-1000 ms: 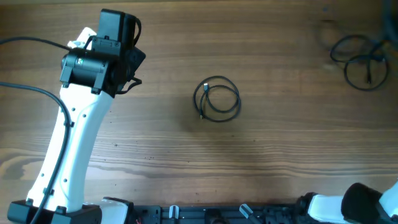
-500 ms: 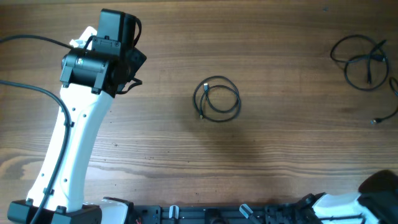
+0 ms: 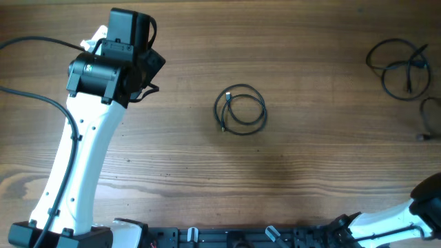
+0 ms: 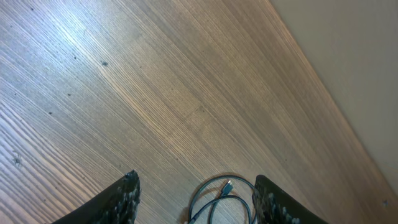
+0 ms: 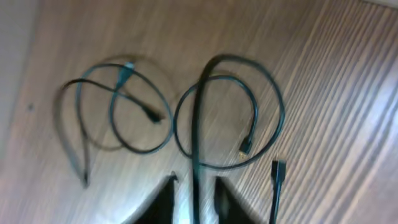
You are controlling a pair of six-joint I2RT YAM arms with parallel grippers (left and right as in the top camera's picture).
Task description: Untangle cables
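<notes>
Cables (image 3: 398, 67): thin black cords lying as loose loops on the wooden table (image 3: 310, 179); one is partly lifted.
Right pincer (image 5: 194, 186): jaws narrowly parted; the wrist view is blurred.
In its gap: one strand (image 5: 196, 149) runs straight between the fingertips. Pale wood shows on either side of it, so I judge it not pinched at the tips. Further in, cannot tell.
Just ahead: the strand arcs into a round loop (image 5: 273, 93) with a small plug (image 5: 245, 149) inside it.
Ahead, right: a loose plug end (image 5: 277, 169) lies beside the loop.
Ahead, left: the second cord (image 5: 115, 115) crosses itself in doubled loops. Its edge is just beside the round loop; whether they touch, cannot tell.
Left pincer (image 4: 196, 180): jaws wide, holding nothing.
Beyond its tips: a coiled cable (image 4: 221, 199) lies alone, well apart.
Progress (judged): one coil is separated; the crossed cords near the right pincer are unfinished.
Risk 1: the strand could snag on a finger as the arm moves, dragging the round loop onto the second cord and re-tangling them.
Risk 2: closing here could catch the wrong strand, or a plug could hook a neighbouring loop when pulled.
Risk 3: a low approach by the left pincer could push the coil rather than grip it.
</notes>
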